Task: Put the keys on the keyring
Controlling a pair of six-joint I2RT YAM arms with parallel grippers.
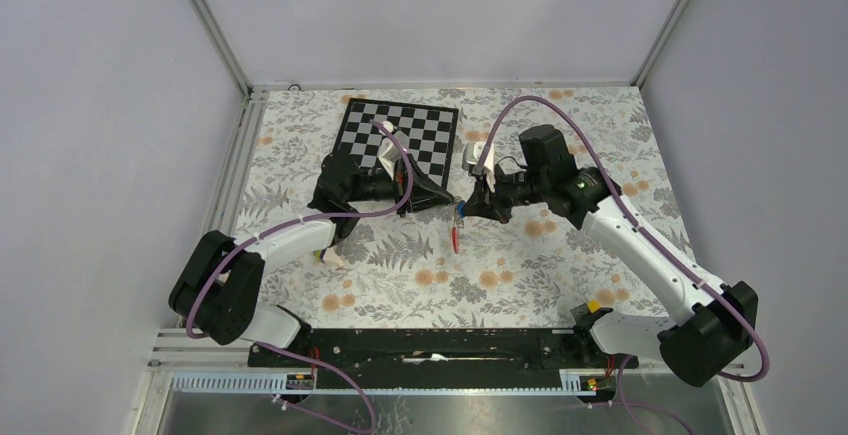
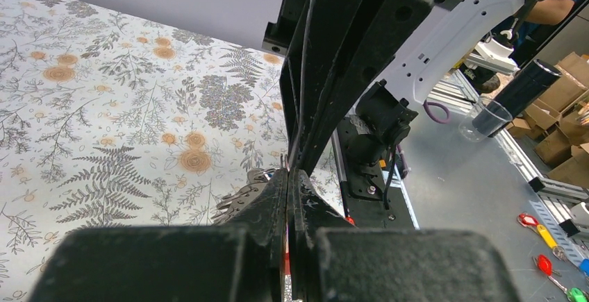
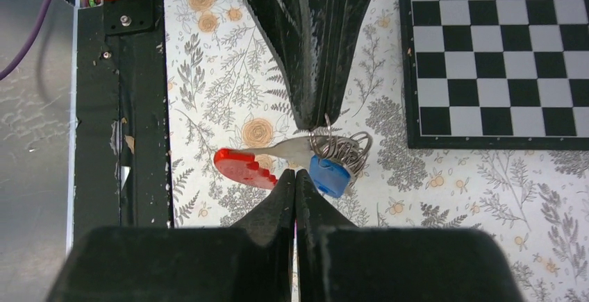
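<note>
Keyring (image 3: 340, 151), with a red-headed key (image 3: 244, 168) and blue tag (image 3: 328, 177) bunched at it, was clamped above the bench (image 3: 229, 73) by the left end effector (image 3: 316, 123), while the right end effector (image 3: 295, 175), closed with no gap, was pointed tip-to-tip opposite, just beside the tag, the key lying crosswise to both.

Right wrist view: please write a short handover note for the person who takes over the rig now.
Left gripper: shut, pinching the top of the keyring, a silver wire coil.
Right gripper: shut, tips against the keys at their blue tag; a real grip cannot be told.
A red piece with a grey shank sticks out from the coil.
Done: keys and keyring meet between the two arms.
Left: threading is not visible; check it, then finish.
</note>
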